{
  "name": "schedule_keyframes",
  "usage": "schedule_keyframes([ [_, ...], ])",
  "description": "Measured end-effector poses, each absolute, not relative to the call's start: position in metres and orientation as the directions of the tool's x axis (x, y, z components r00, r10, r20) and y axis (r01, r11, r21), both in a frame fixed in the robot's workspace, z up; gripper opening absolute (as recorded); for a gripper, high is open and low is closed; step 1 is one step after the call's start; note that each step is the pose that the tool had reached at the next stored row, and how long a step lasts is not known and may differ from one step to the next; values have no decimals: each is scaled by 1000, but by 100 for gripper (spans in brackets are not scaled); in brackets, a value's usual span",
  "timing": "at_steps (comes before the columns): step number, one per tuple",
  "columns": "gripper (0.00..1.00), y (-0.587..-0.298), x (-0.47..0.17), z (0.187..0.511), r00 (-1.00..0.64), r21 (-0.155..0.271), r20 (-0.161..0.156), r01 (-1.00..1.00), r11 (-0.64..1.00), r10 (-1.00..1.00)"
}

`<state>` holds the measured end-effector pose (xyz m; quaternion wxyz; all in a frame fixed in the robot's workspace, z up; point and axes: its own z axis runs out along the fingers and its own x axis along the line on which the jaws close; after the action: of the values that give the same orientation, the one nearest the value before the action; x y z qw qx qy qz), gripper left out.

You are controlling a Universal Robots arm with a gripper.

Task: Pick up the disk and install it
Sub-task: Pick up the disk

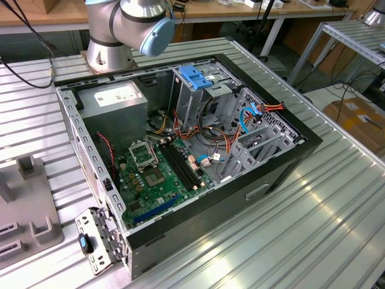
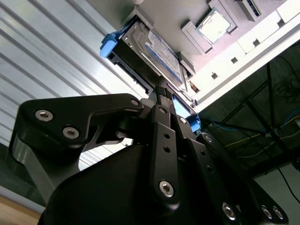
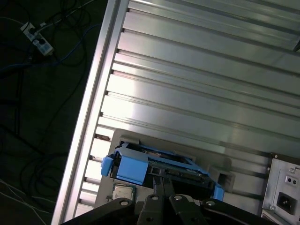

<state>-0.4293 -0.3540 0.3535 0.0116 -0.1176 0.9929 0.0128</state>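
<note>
The hand (image 2: 164, 92) has its fingers drawn together at the edge of the disk (image 2: 157, 49) — no grip on it is evident. The disk rests in a blue carrier (image 3: 132, 167) on the worktop (image 3: 197, 79), outside the open computer case (image 1: 289, 162). Judged status: pick-up not completed — installation outstanding.

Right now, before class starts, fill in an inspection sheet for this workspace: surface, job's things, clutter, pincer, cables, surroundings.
Surface: slatted metal table carrying an open PC case.
Job's things: disk in a blue frame, resting on a grey holder, not in the case.
Clutter: chip beside the disk.
Pincer: pincer close to the disk's edge.
Cables: coloured wires inside the case; loose leads by a power strip on the floor.
Surroundings: workbench, cardboard box.
</note>
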Motion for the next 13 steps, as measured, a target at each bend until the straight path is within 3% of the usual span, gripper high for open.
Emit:
schedule_keyframes([
  [9,11,-354,-429,353,-953,23,-26,-302,953,-302],
  [13,11,-354,-429,353,-905,23,-26,-425,905,-425],
])
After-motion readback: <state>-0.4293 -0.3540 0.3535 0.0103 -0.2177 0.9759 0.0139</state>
